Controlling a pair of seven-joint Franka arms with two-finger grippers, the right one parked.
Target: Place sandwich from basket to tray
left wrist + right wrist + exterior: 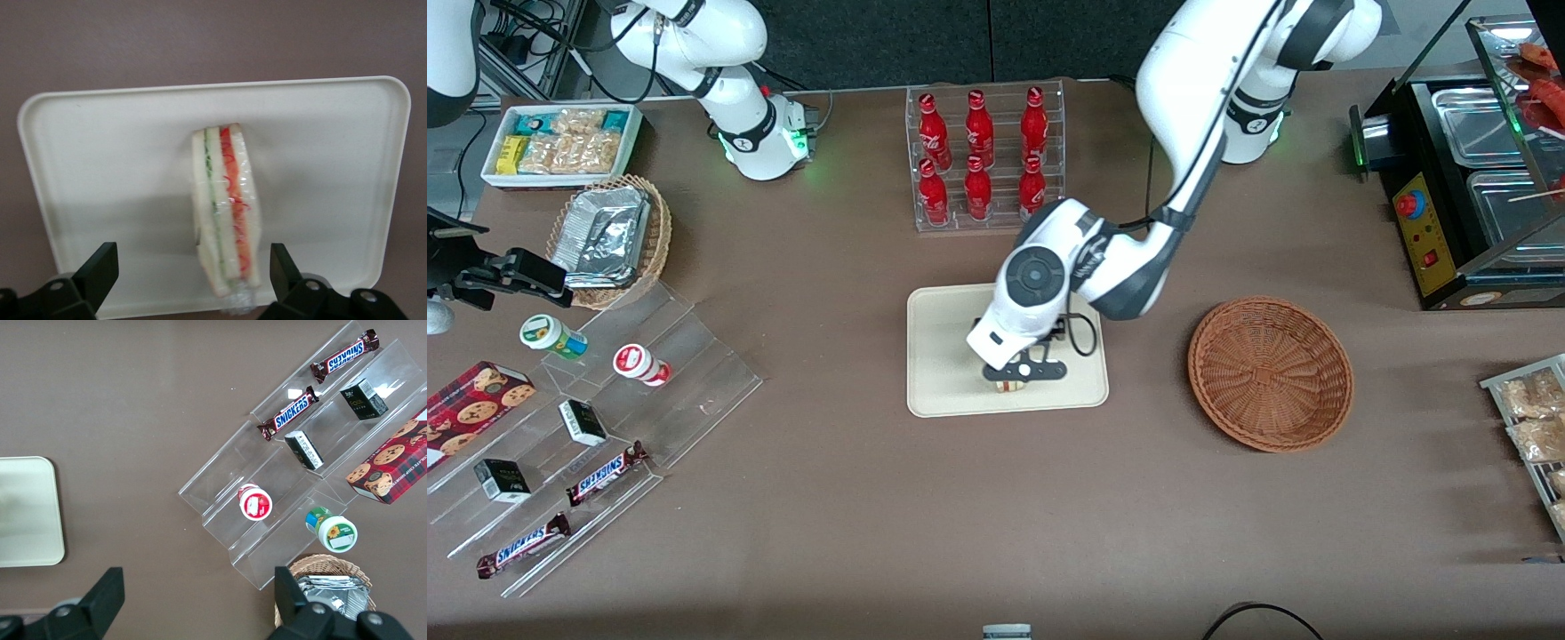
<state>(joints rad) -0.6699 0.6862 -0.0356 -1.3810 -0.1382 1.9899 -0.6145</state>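
The sandwich (225,212) stood on its edge on the tray (100,173), near the middle of the front view and near the middle of the tray, its red and green filling stripes showing. The hand (1021,374) hung just above it with its fingers (99,270) spread wide on either side, touching nothing. The basket (1270,372) sat on the brown bench (827,498) beside the tray, toward the working arm's end.
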